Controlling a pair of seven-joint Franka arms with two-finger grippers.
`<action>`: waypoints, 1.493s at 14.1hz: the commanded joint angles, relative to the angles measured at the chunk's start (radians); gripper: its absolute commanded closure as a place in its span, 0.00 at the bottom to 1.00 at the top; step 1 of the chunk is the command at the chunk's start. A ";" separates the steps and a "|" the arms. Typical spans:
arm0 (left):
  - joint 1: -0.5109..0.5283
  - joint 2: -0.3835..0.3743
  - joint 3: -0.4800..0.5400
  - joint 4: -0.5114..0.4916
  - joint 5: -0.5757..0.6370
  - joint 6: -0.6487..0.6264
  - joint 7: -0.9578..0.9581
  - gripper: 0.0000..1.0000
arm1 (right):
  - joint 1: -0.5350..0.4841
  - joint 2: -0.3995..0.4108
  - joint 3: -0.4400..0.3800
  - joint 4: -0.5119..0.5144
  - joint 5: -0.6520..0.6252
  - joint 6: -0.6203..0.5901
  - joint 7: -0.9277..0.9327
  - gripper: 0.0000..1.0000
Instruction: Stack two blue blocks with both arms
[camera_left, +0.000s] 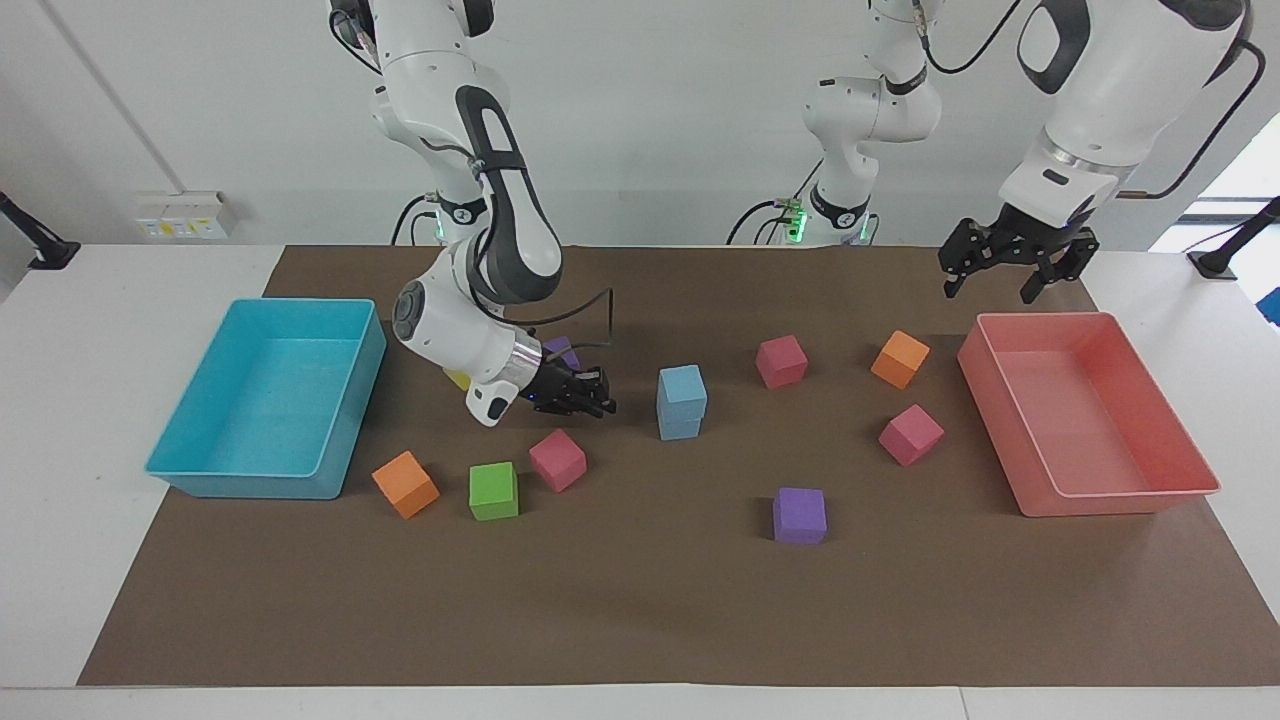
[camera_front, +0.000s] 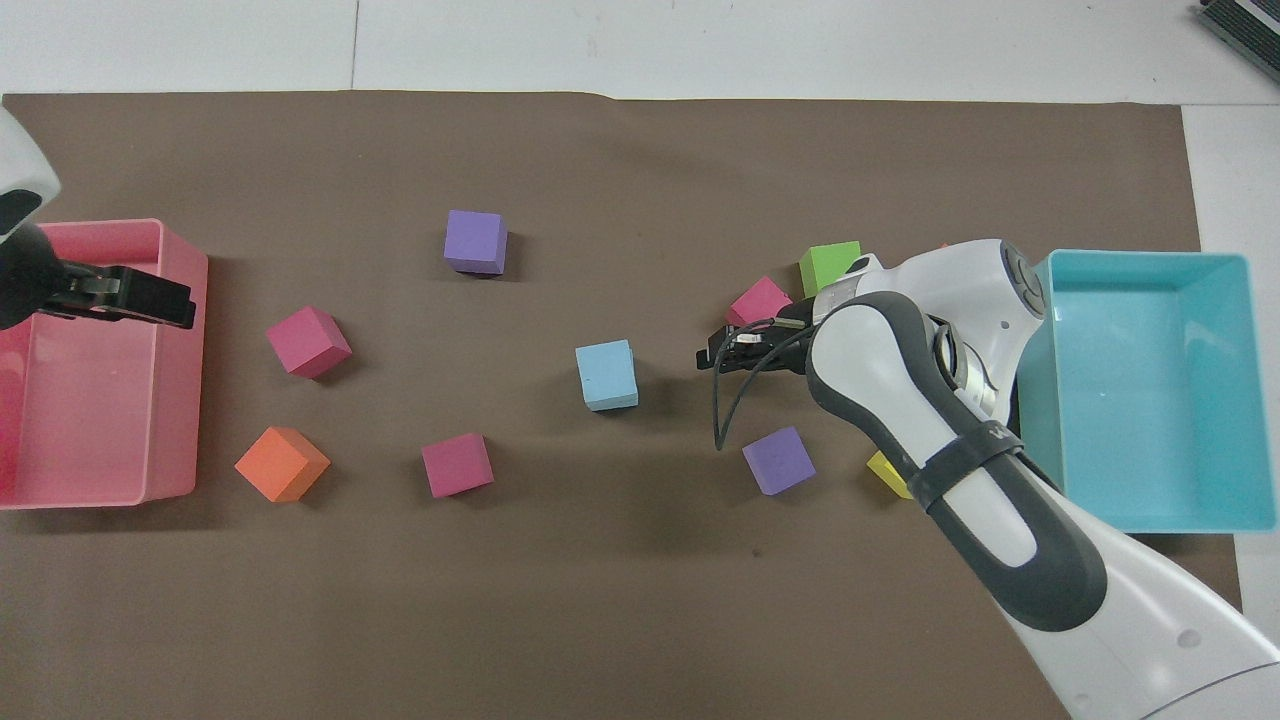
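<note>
The two blue blocks stand stacked mid-table, the upper blue block (camera_left: 683, 384) squarely on the lower blue block (camera_left: 679, 424); from above only the top face (camera_front: 607, 373) shows. My right gripper (camera_left: 597, 392) hangs low and tilted downward beside the stack, toward the right arm's end, a short gap away, open and holding nothing; it also appears from above as the right gripper (camera_front: 714, 354). My left gripper (camera_left: 1010, 272) hangs high over the robots' end of the pink tray, open and empty, and shows at the frame edge as the left gripper (camera_front: 150, 297).
A cyan tray (camera_left: 250, 480) sits at the right arm's end, a pink tray (camera_left: 1110, 503) at the left arm's end. Magenta cubes (camera_left: 781, 360) (camera_left: 910, 433) (camera_left: 557, 459), orange cubes (camera_left: 899, 358) (camera_left: 405, 483), a green cube (camera_left: 493, 490), purple cubes (camera_left: 799, 514) (camera_left: 562, 350) and a yellow cube (camera_left: 457, 378) lie scattered.
</note>
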 joint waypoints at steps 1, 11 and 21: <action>0.043 0.015 -0.005 0.077 -0.012 -0.053 0.025 0.00 | -0.017 -0.064 0.009 -0.006 -0.134 -0.013 0.108 0.00; 0.048 -0.023 -0.028 0.095 -0.016 -0.250 0.014 0.00 | -0.077 -0.163 0.000 0.139 -0.749 -0.240 0.297 0.00; 0.043 -0.034 -0.028 0.073 -0.013 -0.232 0.019 0.00 | -0.180 -0.316 -0.017 0.179 -0.817 -0.368 0.294 0.00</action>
